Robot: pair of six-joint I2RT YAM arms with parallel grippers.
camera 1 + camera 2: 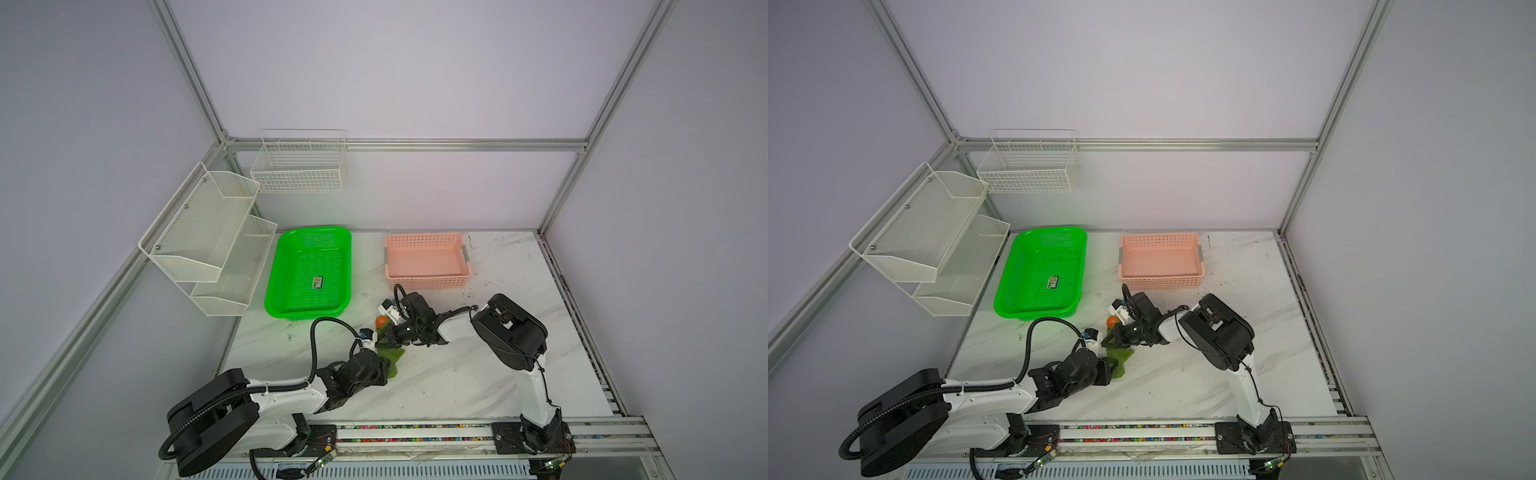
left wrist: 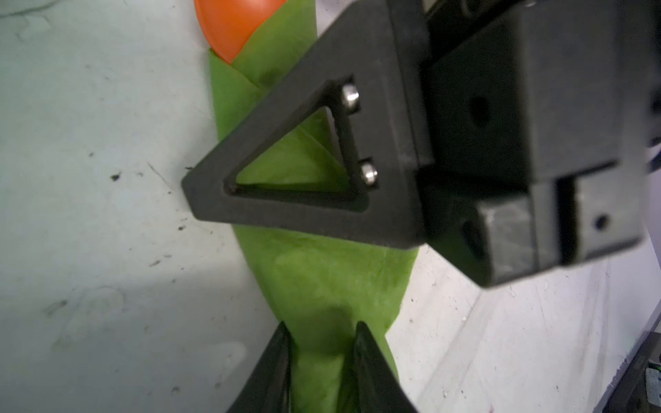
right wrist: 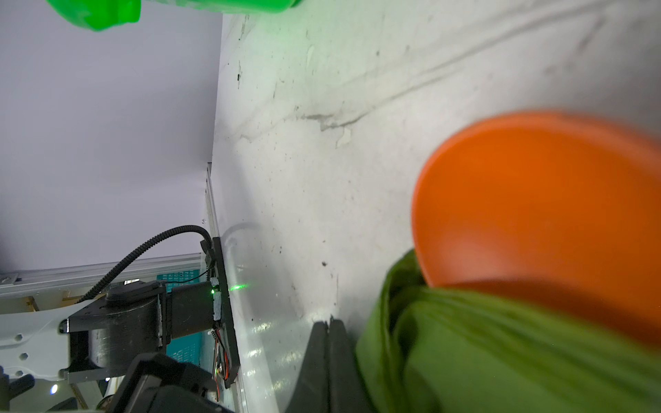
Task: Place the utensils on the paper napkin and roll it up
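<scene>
Napkin: the olive-green napkin (image 1: pixel 392 357) is rolled into a narrow bundle. It lies on the white marble table (image 1: pixel 478 365) near the middle, between the two arms and in front of the gap between tray and basket.

Spoon: the round orange bowl of a spoon (image 1: pixel 381 321) sticks out of the far end of the roll. Its handle is hidden inside the paper. In the right wrist view the bowl (image 3: pixel 536 207) sits right against the bunched green paper (image 3: pixel 500 357).

Left gripper: the left gripper (image 2: pixel 322 339) is at the near end of the roll. Its jaws are narrow, one fingertip (image 2: pixel 280 357) on each side, closing on the paper between them.

Right gripper: the right gripper (image 3: pixel 327 329) reaches across from the right and is low over the roll just behind the spoon bowl. Its jaws are pressed together with nothing between them. The left wrist view shows its triangular finger lying across the napkin (image 2: pixel 322 279).

Green tray: a bright green tray (image 1: pixel 311 229) sits at the back left, well apart from the roll.

Pink basket: a pink basket (image 1: pixel 428 282) stands at the back, right of the tray.

Racks: a white mesh shelf (image 1: pixel 199 232) hangs on the left wall frame and a white wire basket (image 1: pixel 299 166) on the back wall frame.
</scene>
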